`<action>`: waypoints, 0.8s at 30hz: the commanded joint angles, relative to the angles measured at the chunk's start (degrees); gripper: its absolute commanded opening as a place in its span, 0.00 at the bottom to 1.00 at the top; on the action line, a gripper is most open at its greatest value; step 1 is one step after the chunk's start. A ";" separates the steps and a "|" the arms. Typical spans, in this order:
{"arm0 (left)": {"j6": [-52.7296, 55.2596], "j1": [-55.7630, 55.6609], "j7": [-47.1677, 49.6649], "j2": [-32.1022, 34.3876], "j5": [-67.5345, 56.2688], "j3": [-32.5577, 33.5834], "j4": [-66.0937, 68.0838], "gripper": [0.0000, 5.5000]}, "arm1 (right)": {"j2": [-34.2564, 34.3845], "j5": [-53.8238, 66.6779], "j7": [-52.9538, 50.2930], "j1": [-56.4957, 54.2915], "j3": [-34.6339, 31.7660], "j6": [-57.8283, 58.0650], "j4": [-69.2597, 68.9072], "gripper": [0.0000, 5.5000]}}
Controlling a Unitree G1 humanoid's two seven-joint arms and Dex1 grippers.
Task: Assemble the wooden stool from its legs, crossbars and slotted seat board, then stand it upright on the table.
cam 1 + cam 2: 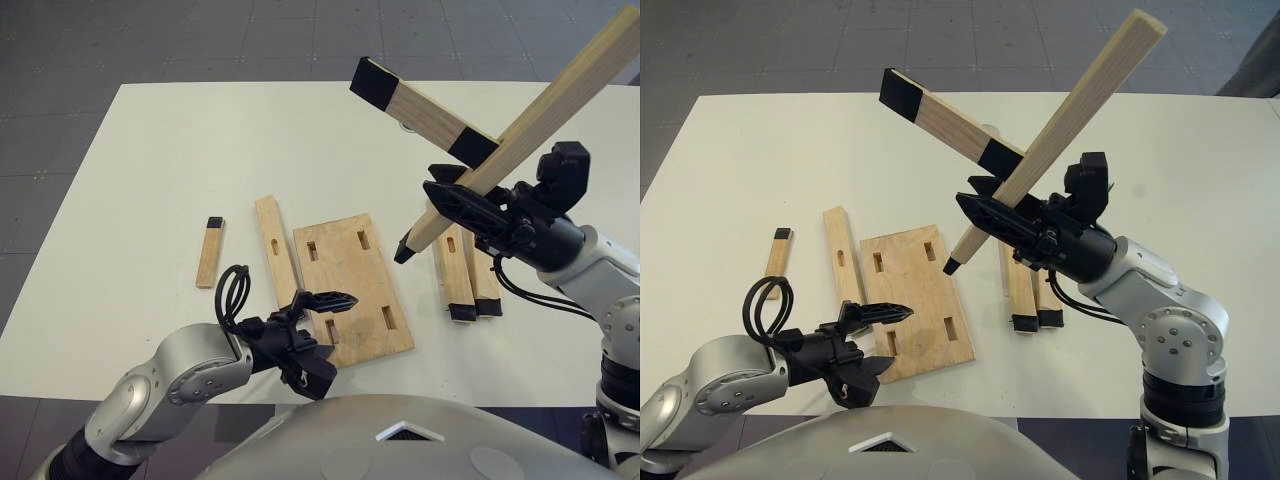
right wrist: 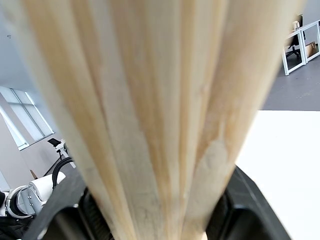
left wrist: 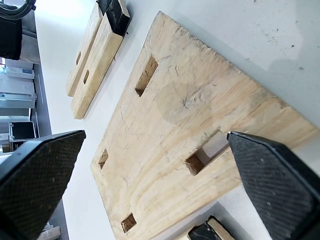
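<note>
The slotted seat board (image 1: 352, 283) lies flat near the table's front edge. My left gripper (image 1: 335, 335) hovers open over its near-left corner; in the left wrist view the board (image 3: 190, 125) lies between the two spread fingertips (image 3: 42, 172). My right gripper (image 1: 455, 205) is shut on a long wooden leg (image 1: 540, 105), held tilted above the table. A black-ended crossbar (image 1: 420, 105) crosses that leg and is joined to it. In the right wrist view the leg (image 2: 155, 110) stands close in front of the camera.
A slotted leg (image 1: 277, 248) lies just left of the board, and a short black-tipped piece (image 1: 210, 252) farther left. Two more legs (image 1: 462, 278) lie side by side right of the board, under the raised parts. The white table (image 1: 180, 150) has room at the back left.
</note>
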 commanded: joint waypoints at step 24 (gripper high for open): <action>-0.19 3.01 -3.47 5.06 -0.75 3.93 2.65 0.96 | 0.69 -0.79 -0.29 -0.78 0.26 0.37 -0.40 0.37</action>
